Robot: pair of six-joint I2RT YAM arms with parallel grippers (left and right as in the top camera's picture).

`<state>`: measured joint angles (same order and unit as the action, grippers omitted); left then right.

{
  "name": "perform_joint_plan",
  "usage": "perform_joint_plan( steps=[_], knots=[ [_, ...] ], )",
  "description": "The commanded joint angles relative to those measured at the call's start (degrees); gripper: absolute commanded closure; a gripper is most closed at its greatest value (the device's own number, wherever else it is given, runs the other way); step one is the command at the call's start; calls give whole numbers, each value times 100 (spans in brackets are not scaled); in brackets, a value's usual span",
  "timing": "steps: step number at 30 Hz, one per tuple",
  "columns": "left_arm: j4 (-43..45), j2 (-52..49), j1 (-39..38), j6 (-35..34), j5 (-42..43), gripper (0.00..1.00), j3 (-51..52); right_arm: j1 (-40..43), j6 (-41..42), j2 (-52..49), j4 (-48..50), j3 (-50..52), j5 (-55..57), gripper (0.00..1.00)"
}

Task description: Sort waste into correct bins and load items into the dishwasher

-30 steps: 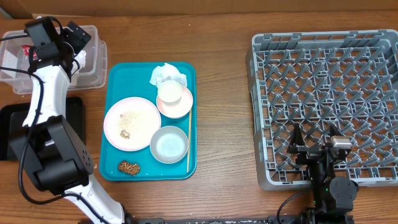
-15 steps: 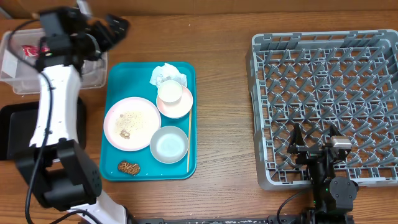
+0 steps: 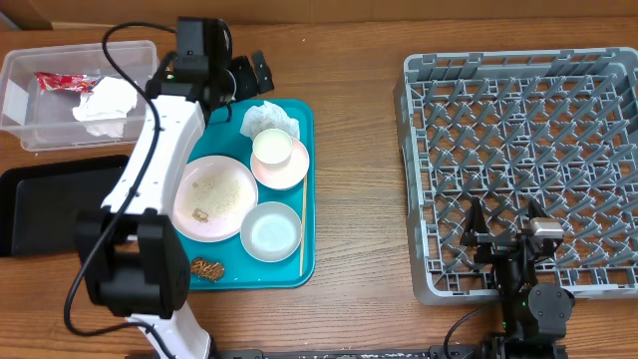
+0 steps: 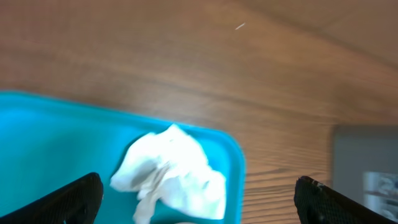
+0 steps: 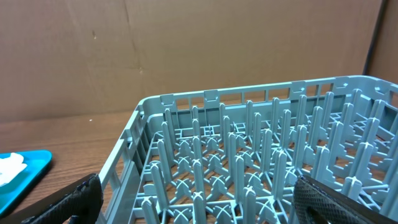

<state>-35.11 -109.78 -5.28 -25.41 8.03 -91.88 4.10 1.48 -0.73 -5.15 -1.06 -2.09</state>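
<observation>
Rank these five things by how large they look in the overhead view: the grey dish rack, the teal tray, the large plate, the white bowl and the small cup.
1. grey dish rack
2. teal tray
3. large plate
4. white bowl
5. small cup

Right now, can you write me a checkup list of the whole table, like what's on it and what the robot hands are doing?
Surface: wooden table, no spills seen.
Job's things: red wrapper and a tissue lie in the clear tub. A second tissue, a plate with rice, a saucer carrying a cup, a bowl and a brown food lump are on the teal tray. Nothing seen in the black tray or dish rack.
Clutter: one chopstick on the teal tray.
Hands: left hand open, empty, above the second tissue; right hand open, empty, over the rack.
Cables: black cable loops along the left arm.
Surroundings: brown board behind the table.
</observation>
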Motion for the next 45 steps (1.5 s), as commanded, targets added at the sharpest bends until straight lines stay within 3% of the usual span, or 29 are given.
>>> perform_joint_plan(
  steps=[1, 19, 21, 25, 28, 30, 31, 45],
  knots=[
    [-111, -376, 4, -341, -372, 0, -20, 11, 0, 57, 37, 61, 55, 0],
    [-151, -1624, -142, -330, -358, 1, -20, 11, 0, 57, 37, 61, 55, 0],
    [-131, -1624, -151, -308, -356, 13, -20, 11, 2, 57, 37, 61, 55, 0],
    [-55, -1624, -151, -291, -354, 53, -20, 11, 2, 57, 37, 61, 55, 0],
    [-15, -1620, -151, -293, -354, 71, -26, 11, 0, 57, 37, 61, 55, 0],
    [-52, -1611, -151, -291, -352, 91, -90, 11, 0, 57, 37, 61, 55, 0],
    [-101, -1609, -149, -291, -352, 96, -162, 11, 0, 57, 37, 61, 55, 0],
    [-1602, -1609, 313, -293, -688, 96, -3193, 11, 0, 57, 37, 61, 55, 0]
  ],
)
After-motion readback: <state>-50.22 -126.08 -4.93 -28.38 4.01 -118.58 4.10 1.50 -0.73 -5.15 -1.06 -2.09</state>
